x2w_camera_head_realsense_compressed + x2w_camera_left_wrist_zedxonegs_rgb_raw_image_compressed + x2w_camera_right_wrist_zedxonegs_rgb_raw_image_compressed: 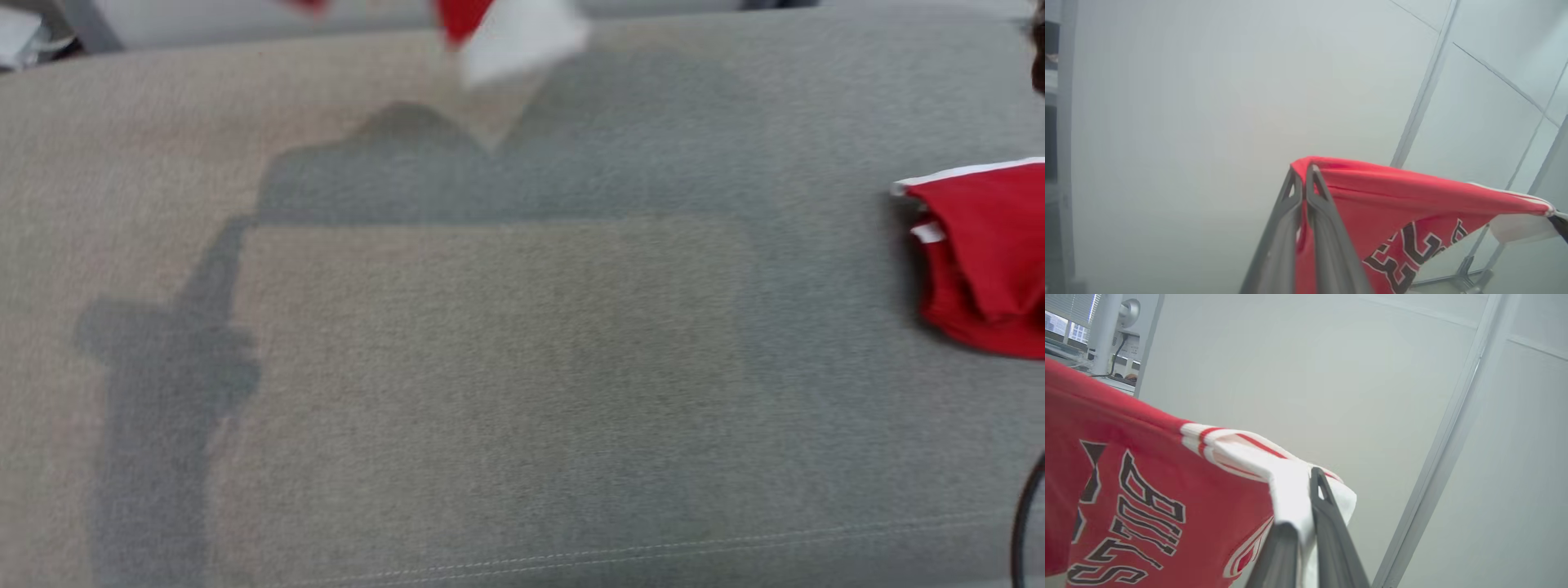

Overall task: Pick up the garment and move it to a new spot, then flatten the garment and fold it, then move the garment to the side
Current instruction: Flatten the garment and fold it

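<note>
The garment (1372, 196) is red with white trim and black-and-white lettering, and it hangs stretched in the air between both grippers. In the left wrist view my left gripper (1303, 170) is shut on a red edge of it. My right gripper (1307, 485) is shut on the garment (1147, 490) at a white, red-striped edge that drapes over one finger. In the head view a blurred red and white corner of the garment (510, 37) dangles at the top, above the grey cushioned surface (506, 392), where it casts a broad shadow.
Another red cloth with white trim (984, 261) lies bunched at the surface's right edge. A dark cable (1024, 523) curves in at the lower right. Pale walls and metal frame bars (1425, 90) stand behind the lifted garment.
</note>
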